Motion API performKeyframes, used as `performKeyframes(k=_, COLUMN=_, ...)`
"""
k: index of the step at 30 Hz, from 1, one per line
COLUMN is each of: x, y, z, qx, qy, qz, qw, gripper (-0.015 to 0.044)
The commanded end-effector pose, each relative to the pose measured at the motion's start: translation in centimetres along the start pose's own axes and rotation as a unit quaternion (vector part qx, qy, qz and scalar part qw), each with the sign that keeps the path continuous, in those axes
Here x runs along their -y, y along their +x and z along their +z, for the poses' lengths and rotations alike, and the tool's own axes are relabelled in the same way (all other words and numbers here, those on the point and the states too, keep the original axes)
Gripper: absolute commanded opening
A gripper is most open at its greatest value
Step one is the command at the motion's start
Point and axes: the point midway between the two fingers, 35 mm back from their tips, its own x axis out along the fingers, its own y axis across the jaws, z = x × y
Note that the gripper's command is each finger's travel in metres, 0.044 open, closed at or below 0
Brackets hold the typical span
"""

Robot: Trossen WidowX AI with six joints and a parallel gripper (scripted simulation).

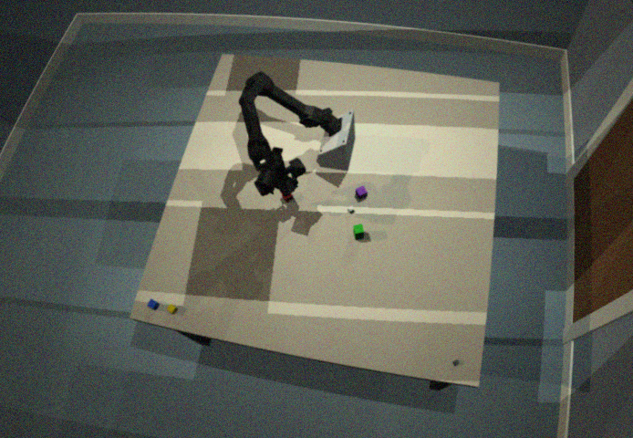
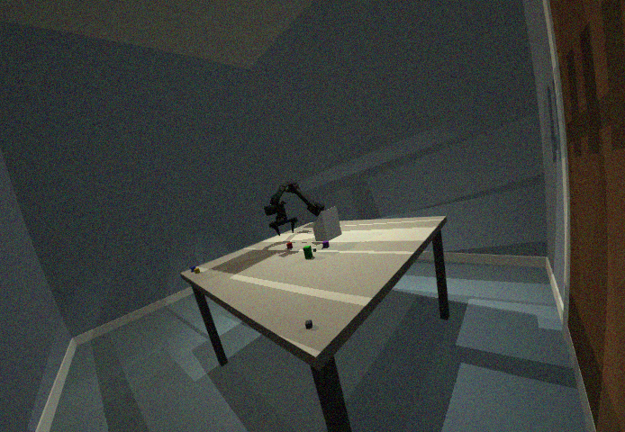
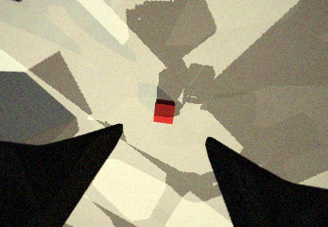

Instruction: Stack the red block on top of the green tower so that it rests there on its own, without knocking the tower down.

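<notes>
The red block [image 1: 287, 197] [image 2: 289, 245] [image 3: 164, 112] lies on the table, partly hidden by the arm in the top view. My gripper [image 2: 286, 233] [image 3: 164, 133] is open and empty, its fingers pointing down, above the table. In the wrist view the red block shows beyond the fingertips, between their lines. The green tower [image 1: 358, 232] [image 2: 307, 252] stands upright on the table, to the right of the red block in the top and exterior views and apart from it.
A purple block [image 1: 361, 192] [image 2: 325, 244] and a small dark and white piece [image 1: 350, 210] are near the tower. A grey wedge [image 1: 338, 147] [image 2: 327, 224] is at the arm's base. Blue [image 1: 153, 304] and yellow [image 1: 171, 309] blocks and a small dark cube [image 1: 455, 362] [image 2: 309, 324] lie near the table's corners.
</notes>
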Motion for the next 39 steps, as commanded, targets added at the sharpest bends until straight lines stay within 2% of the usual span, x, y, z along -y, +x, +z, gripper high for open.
performKeyframes(k=1, x=-0.3, y=0.4, z=0.0, qx=-0.003, qy=-0.009, qz=0.001, qw=1.0, gripper=0.044)
performKeyframes(k=9, x=-0.3, y=4.7, z=-0.1, qx=-0.004, qy=-0.009, qz=0.0, qw=1.0, gripper=0.044)
performKeyframes(k=39, x=-0.3, y=8.6, z=-0.3, qx=-0.004, qy=-0.009, qz=0.0, qw=1.0, gripper=0.044)
